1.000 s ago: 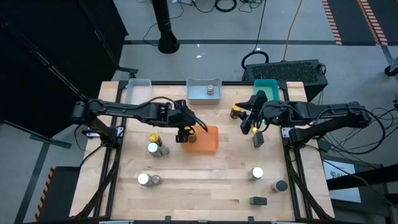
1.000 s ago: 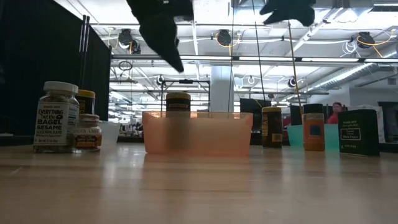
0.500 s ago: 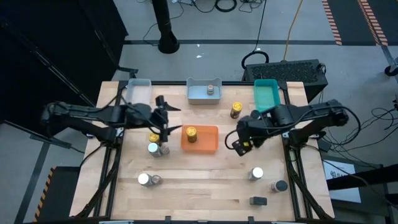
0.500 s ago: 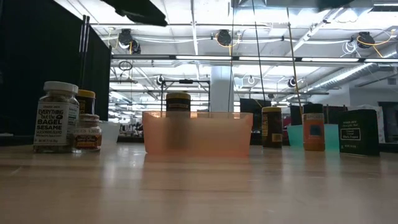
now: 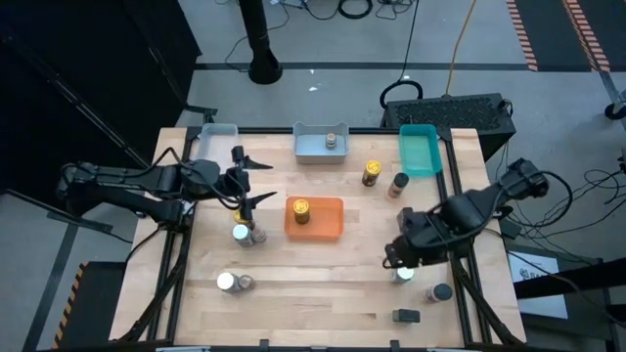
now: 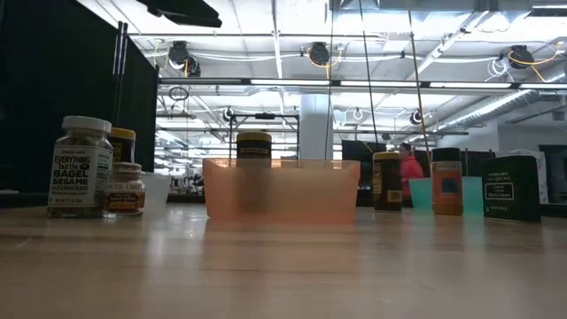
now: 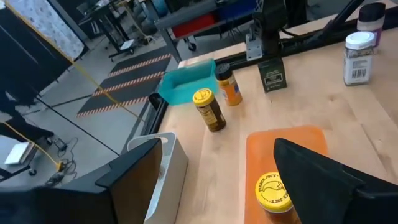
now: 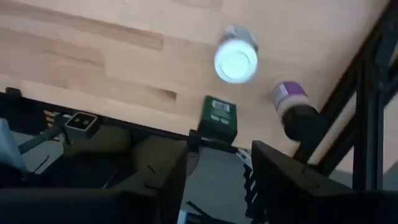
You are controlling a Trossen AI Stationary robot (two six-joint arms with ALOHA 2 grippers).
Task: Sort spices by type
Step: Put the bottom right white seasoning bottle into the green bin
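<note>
Left gripper [image 5: 245,179] spread wide, empty, hovering left of orange tray [image 5: 328,223] holding yellow-lid jar [image 5: 300,207]. Right gripper [image 5: 398,259] partly apart, empty, above white-lid jar [image 5: 404,274]. Other jars scattered.

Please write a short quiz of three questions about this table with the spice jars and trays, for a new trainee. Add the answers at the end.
1. True or false: the orange tray holds one jar with a yellow lid.
2. Which tray has a jar inside it at the back of the table? A) the teal tray B) the blue-grey tray C) the clear tray
3. Fill in: the right tool hovers near the jar with the ____ lid at the front right.

Key: 1 true; 2 B; 3 white.
</note>
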